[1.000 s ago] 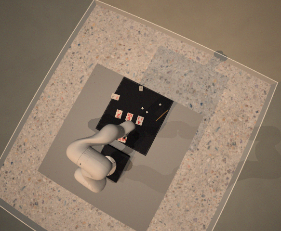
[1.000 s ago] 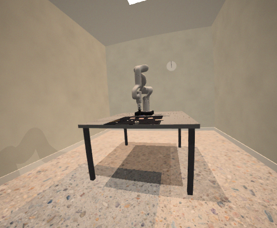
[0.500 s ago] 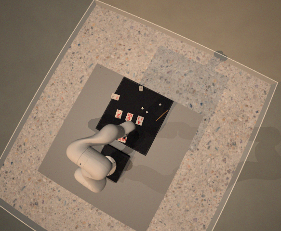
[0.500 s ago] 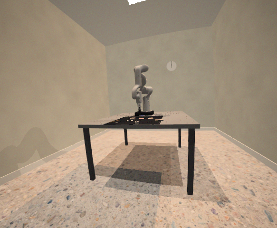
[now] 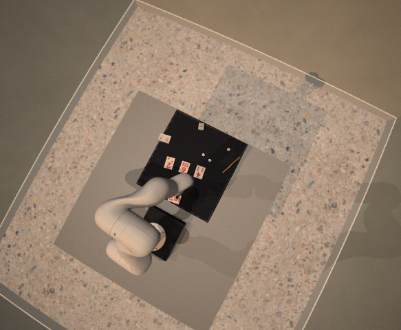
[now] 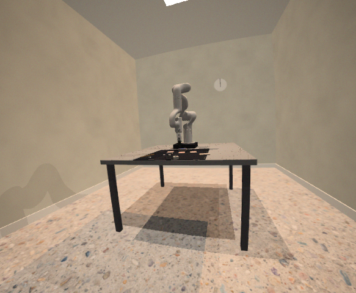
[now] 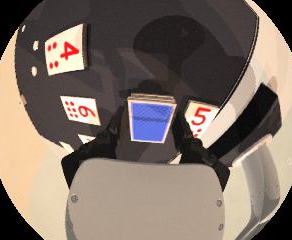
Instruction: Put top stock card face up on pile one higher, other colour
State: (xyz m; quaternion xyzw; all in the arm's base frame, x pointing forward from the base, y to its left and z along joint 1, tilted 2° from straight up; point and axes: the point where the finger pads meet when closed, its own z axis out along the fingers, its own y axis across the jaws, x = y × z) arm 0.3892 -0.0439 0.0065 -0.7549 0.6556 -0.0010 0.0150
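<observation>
The face-down stock (image 7: 150,122), with blue backs, is a small stack on the black card cloth (image 5: 190,141) (image 7: 121,30); the arm hides it in the top view. My gripper (image 7: 150,117) (image 6: 179,143) is open, its fingers either side of the stock, with dark gaps showing between. Whether its tips reach card height is unclear. Face-up red cards are a 4 (image 5: 199,172) (image 7: 66,51), a 6 or 9 (image 5: 183,166) (image 7: 80,110) and a 2 (image 5: 169,162). A red 5 (image 7: 200,116) lies just right of the right finger.
A pale card (image 5: 164,137) overhangs the cloth's left edge. A small pale block (image 5: 201,126) sits near its far edge. Small white discs (image 5: 228,149) and a thin orange stick (image 5: 230,165) lie toward the right. The black robot base plate (image 5: 175,232) is close to the cloth's near edge.
</observation>
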